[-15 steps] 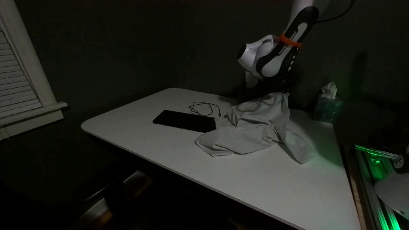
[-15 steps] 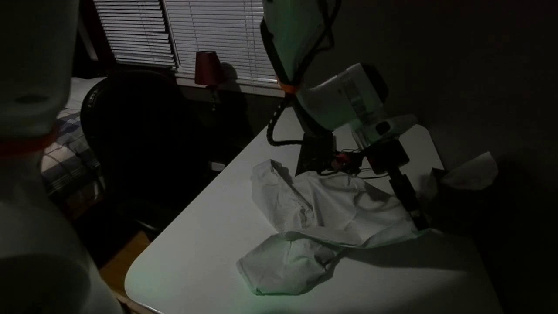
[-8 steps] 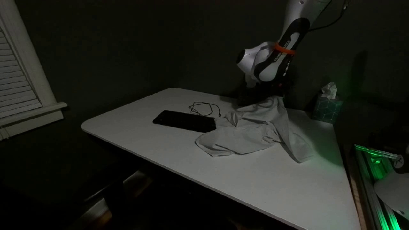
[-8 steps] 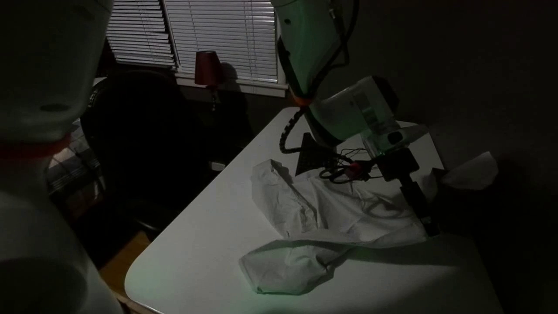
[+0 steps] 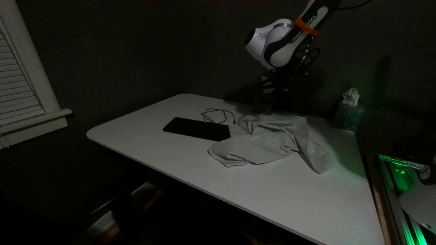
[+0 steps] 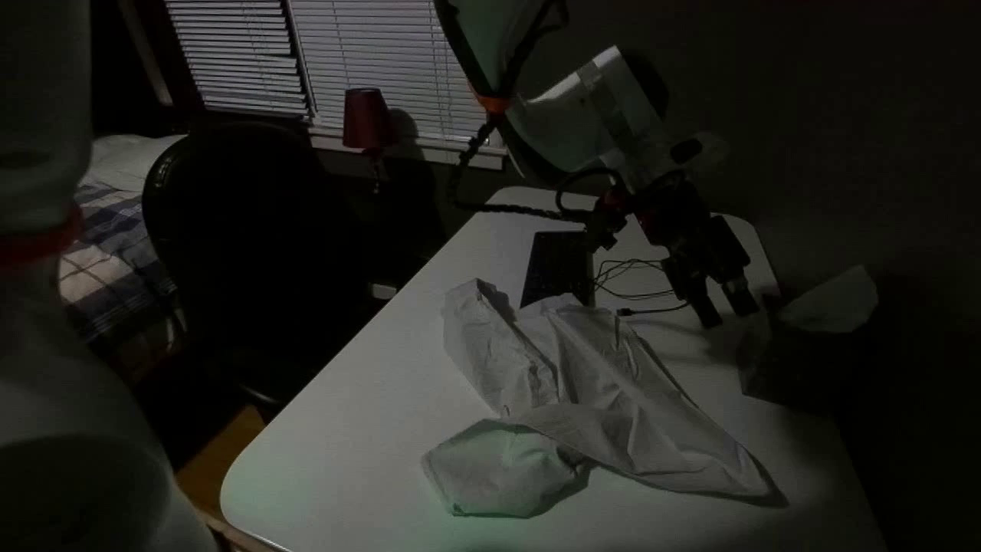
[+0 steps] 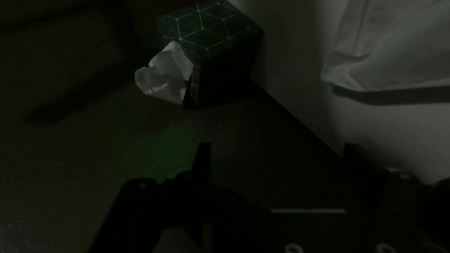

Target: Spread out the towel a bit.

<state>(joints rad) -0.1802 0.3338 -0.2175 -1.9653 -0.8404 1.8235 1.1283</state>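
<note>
At the left of an exterior view hangs a blind (image 5: 18,78). Right of it spreads the pale desk (image 5: 136,136), with a keyboard (image 5: 196,128) lying flat on it and a thin cable (image 5: 226,117) looped just beyond the keyboard's far side. The keyboard's right end meets the towel (image 5: 264,146); whether the towel lies over that end I cannot tell. The towel itself rests on the desk, rumpled, its folds bunched toward the middle, one part reaching near and left, another near and right. Past its far side the gripper (image 6: 726,310) hangs from the arm (image 5: 281,51), off the desk and apart from the towel: in an exterior view the towel lies mostly left of the gripper and nearer, with bare desk showing between the two. The gripper's fingers (image 7: 203,158) are spread wide, and the towel is wholly outside them, at the right of the wrist view. Farther right, a tissue box (image 5: 349,115) stands upright at the desk's far right edge, a crumpled tissue (image 5: 351,96) poking from its top, near the towel but apart from it. Rightmost, beyond the desk's right edge, a rail (image 5: 402,161) catches green light.
</note>
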